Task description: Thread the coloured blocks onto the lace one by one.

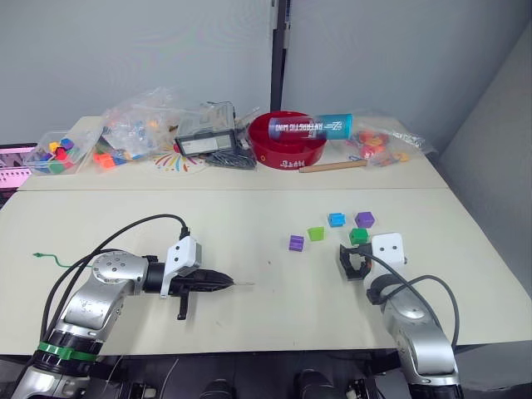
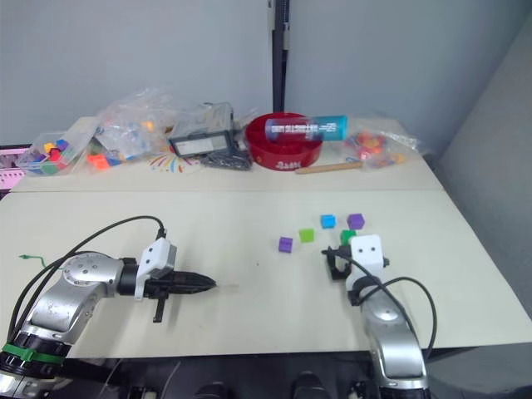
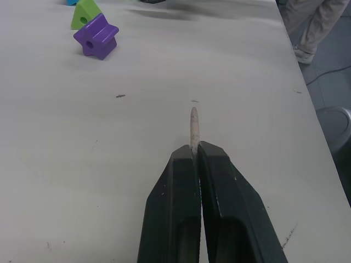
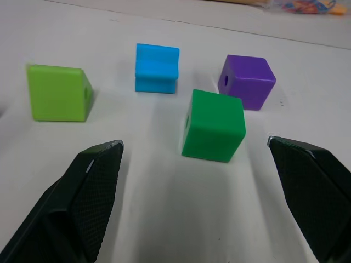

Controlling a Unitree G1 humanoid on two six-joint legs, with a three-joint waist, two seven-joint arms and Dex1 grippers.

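Desk (image 1: pixel 249 249): pale top, clutter along its far edge.
Left gripper (image 1: pixel 226 283): fingers clenched on the lace's (image 1: pixel 46 258) pale tip (image 3: pixel 193 125); the green cord trails off to the robot's left.
Right gripper (image 4: pixel 197 164): fingers spread wide, the dark green block (image 4: pixel 213 126) between them, untouched.
Blocks: light blue (image 4: pixel 157 68), lime green (image 4: pixel 57 92) and purple (image 4: pixel 248 81) just beyond; second purple (image 1: pixel 296 243) apart.

Two purple blocks (image 1: pixel 297 243) (image 1: pixel 364 219), one lime green (image 1: pixel 316 233), one light blue (image 1: pixel 336 219), one dark green (image 1: pixel 358 236); green lace (image 1: pixel 48 258), pale tip (image 3: pixel 193 127); cream tabletop (image 1: pixel 249 324).
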